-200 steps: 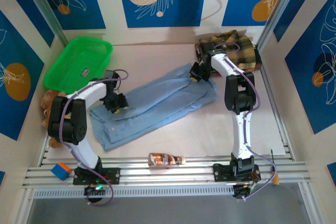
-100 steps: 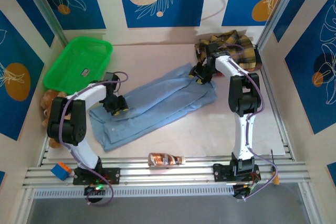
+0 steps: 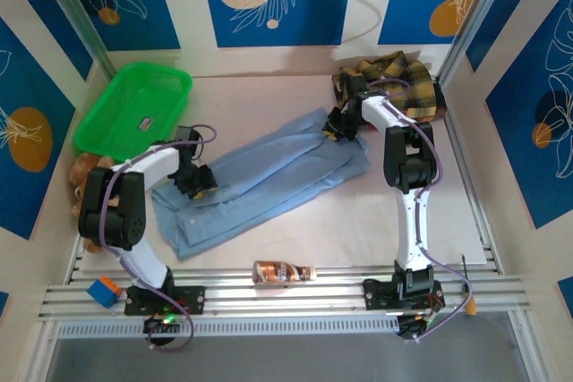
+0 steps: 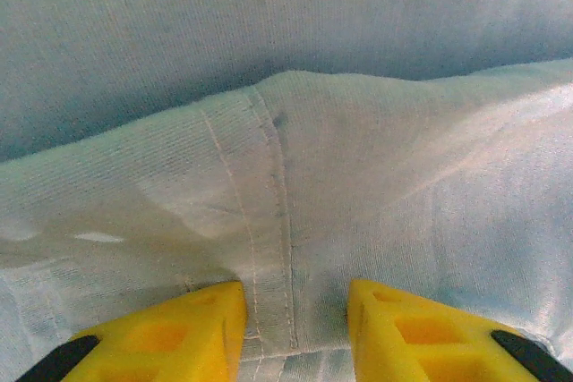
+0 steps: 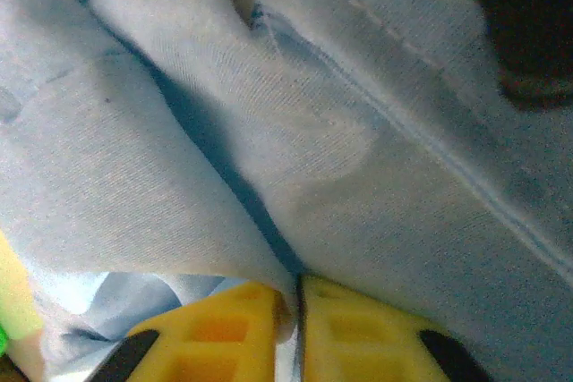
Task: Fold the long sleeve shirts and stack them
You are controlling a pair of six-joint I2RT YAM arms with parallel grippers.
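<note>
Not much has moved since a second ago. The right arm swung out a little and came back, and the left pincer (image 3: 199, 182) slid a tiny bit toward the near left. The light blue shirt (image 3: 269, 181) lies in the same spot.

The light blue shirt is spread in a long slant across the middle of the worktop (image 3: 269, 96), from the near left up to the far right. It is partly folded over itself.

The left pincer sits on the left end of the shirt. In the left wrist view, the left pincer (image 4: 292, 303) has its yellow fingers a little apart, with a raised fold and a sewn seam of the blue cloth lying under and between them.

The right pincer (image 3: 338, 127) is at the far right end of the shirt. In the right wrist view, the right pincer (image 5: 298, 297) has its fingers almost together, pinching a thin edge of the blue cloth.

The plaid shirt (image 3: 398, 82) is bunched in the far right corner, just behind the right arm. The green basket (image 3: 134, 105) sits at the far left, apart from both shirts.
</note>
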